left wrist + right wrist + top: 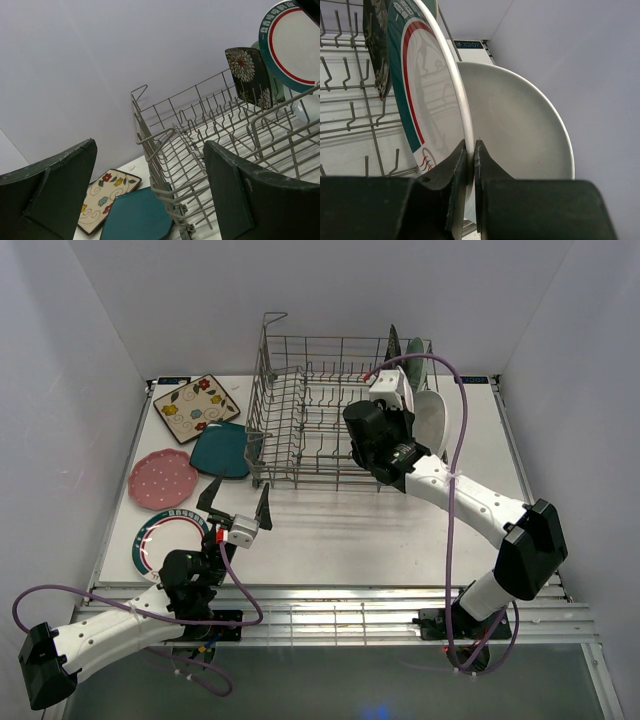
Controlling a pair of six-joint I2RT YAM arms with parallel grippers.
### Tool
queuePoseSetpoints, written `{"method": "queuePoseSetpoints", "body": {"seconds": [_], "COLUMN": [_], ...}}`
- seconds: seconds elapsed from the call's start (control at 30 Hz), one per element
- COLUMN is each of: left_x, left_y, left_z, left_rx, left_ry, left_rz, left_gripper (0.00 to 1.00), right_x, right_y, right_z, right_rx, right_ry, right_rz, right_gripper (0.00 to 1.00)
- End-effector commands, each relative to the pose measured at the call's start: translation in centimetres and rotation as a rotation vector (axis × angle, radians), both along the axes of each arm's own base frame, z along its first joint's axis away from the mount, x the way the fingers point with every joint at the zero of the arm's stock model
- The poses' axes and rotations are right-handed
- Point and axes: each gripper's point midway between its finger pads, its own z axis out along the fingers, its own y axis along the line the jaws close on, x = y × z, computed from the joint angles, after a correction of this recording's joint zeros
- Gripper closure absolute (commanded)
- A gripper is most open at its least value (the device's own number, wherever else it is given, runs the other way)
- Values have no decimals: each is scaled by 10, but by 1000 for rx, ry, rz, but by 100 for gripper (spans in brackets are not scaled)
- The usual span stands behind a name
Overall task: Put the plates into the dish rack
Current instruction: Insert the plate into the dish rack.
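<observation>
Dish rack (300, 420): grey wire basket with upright tines, standing at the far middle of the table (380, 530).

Right gripper (471, 150): jaws clamped on the upper rim of a green-rimmed white plate (427, 90), holding it upright on edge over the rack's right end. Whether this plate sat between tines could not be told.

Black floral square plate (372, 45): upright in the rack's far right corner, just beside the held plate on its left.

Mint plate (415, 355): upright behind the black one, mostly hidden.

Plain white plate (520, 130): leaning just to the right of the held plate; whether it stood inside the wires could not be told.

Left gripper (238, 502): jaws spread wide with nothing between them, raised above the table near the rack's near left corner.

Cream floral square plate (195, 408): flat on the table, left of the rack, at the far left.

Teal square plate (222, 450): flat, between the cream plate and the rack, touching or just short of the rack's left side.

Pink dotted plate (162, 480): flat, nearer than the cream plate.

Second green-rimmed plate (165, 540): flat, nearest the left arm's base, partly covered by that arm.
</observation>
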Motion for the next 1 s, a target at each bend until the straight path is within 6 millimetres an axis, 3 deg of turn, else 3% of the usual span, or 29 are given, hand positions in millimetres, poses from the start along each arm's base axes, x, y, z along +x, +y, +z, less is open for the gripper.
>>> {"method": "queuePoseSetpoints", "body": {"seconds": [0.0,0.53,0.97], "left_x": [0,0,0], "left_y": [4,4,3], "left_z": [7,6,6], "left_rx": [-21,-20,-19], "left_ry": [-13,-13,-11], "left_rz": [12,10,11], "left_gripper": [2,2,2], "right_x": [6,35,47], "right_y": [-5,9,13], "right_z": [27,-12,-38], "right_rx": [57,-12,47], "right_ry": [-90,-1,62], "right_rz": [-70,-75,-44], "right_gripper": [92,92,92]}}
